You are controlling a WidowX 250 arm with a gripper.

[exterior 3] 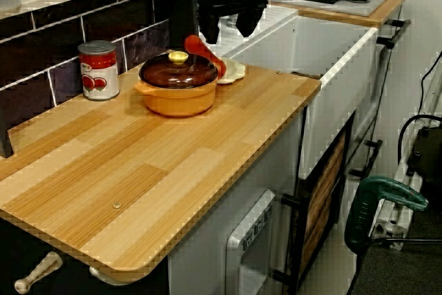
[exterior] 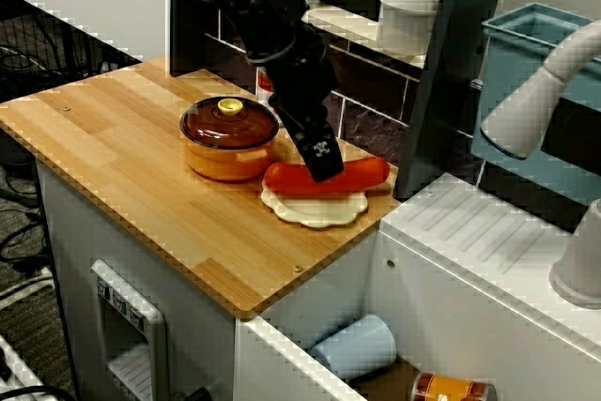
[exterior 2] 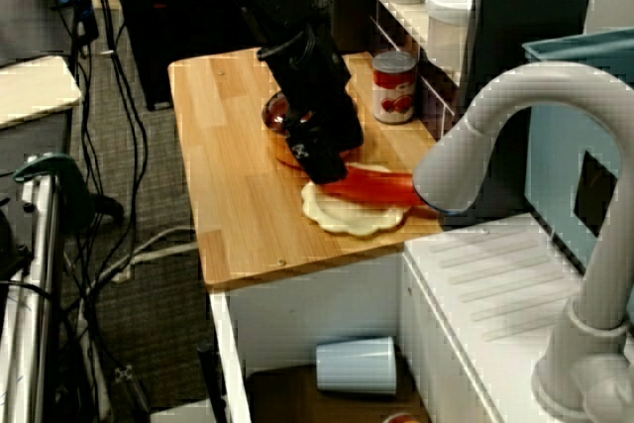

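Black gripper (exterior: 320,161) is down on long red plastic sausage (exterior: 362,174), which lies across cream scalloped plate (exterior: 315,211) beside orange lidded pot (exterior: 230,146). Fingers open. Judgement: grip mid-sausage, clear of pot.

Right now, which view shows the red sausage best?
The view from the counter's front: the sausage lies full length on the pale plate, only its middle hidden by the pincer. The view over the tap shows it too, one end behind the tap. The low view along the counter shows just one end behind the pot.
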